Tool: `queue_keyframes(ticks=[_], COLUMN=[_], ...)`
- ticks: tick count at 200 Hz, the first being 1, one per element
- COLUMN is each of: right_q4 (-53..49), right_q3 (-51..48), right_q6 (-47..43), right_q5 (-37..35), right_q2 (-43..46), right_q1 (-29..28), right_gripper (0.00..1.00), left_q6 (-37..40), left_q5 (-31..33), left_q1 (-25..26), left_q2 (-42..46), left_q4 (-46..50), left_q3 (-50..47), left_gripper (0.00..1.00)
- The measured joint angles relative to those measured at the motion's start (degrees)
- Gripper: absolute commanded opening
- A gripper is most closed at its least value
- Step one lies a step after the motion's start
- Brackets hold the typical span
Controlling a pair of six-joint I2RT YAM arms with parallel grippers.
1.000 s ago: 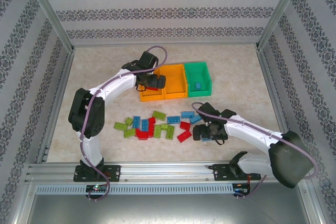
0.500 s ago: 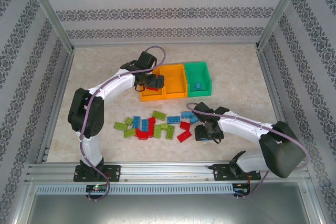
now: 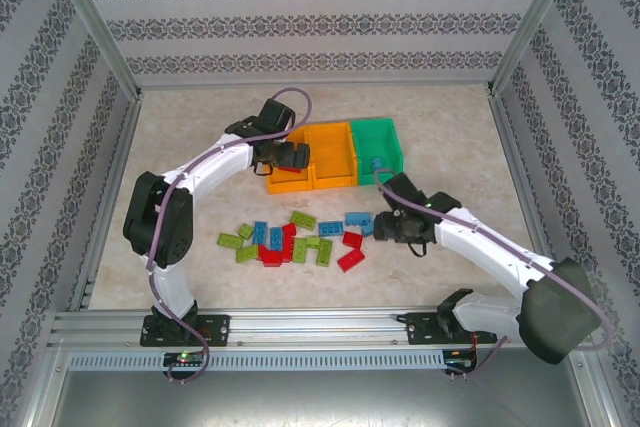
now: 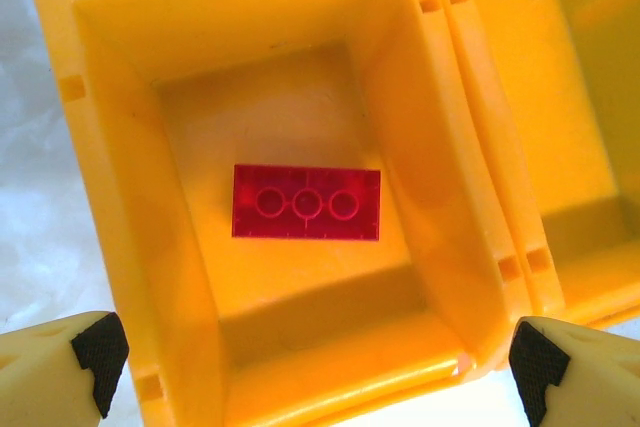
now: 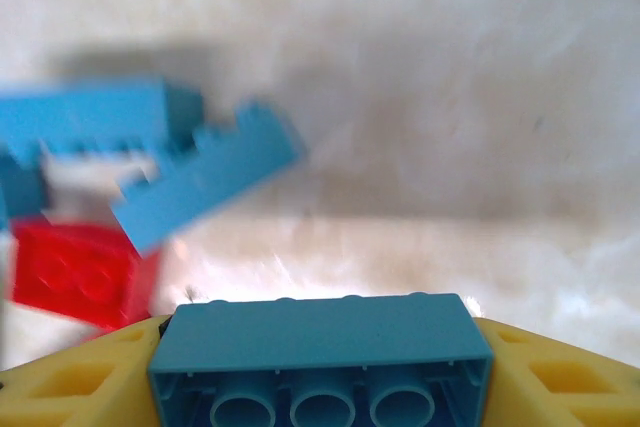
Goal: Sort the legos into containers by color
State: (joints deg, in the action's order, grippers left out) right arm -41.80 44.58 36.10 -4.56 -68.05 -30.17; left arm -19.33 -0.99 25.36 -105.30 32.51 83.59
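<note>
- Right end effector [image 3: 398, 229] has swung forward over the counter [image 3: 470, 147], arm outstretched, clamping a blue lego [image 5: 320, 332].
- Left end effector [image 4: 310, 352] hangs wide open, with a red lego [image 4: 306, 203] directly beneath it in the orange container [image 4: 120, 207].

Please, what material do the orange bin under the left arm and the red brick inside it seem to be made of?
The orange bin looks like moulded plastic, smooth and slightly glossy: thin even walls, soft highlights, small slots at the rim. The red brick looks like hard glossy plastic, perhaps slightly translucent: crisp edges and three moulded rings on its face.
</note>
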Motion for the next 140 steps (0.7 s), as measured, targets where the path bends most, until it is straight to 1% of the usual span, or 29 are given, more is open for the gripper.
queue_keyframes(ticks=[26,47,90,100,108,140], right_q4=[4.15,6.36,8.2,8.07,7.93,7.19], right_q3=[4.37,11.63,30.56,33.42,35.28,39.87], right_q6=[0.26,0.35,-0.52,-0.5,-0.46,0.2], right_q5=[3.82,7.26,11.8,12.24,12.44,12.35], right_q2=[-1.2,-7.78,-26.08,-29.24,-31.47,-38.69], right_q1=[8.41,12.96,15.21,15.52,15.87,17.7], right_gripper=[0.58,0.58,0.59,0.58,0.61,0.61], left_q6=[-0.04,-0.31,-2.97,-3.82,-4.48,-7.19], left_q5=[0.0,0.0,-0.04,-0.02,0.02,0.17], left_q1=[0.0,0.0,0.0,0.0,0.0,0.0], left_q2=[3.28,5.51,10.97,12.39,13.35,17.07], left_q4=[-0.15,-0.17,-0.17,-0.15,-0.02,0.13], left_q3=[-3.26,-5.86,-14.29,-16.26,-17.51,-21.94], left_gripper=[1.0,1.0,0.99,1.0,0.99,0.99])
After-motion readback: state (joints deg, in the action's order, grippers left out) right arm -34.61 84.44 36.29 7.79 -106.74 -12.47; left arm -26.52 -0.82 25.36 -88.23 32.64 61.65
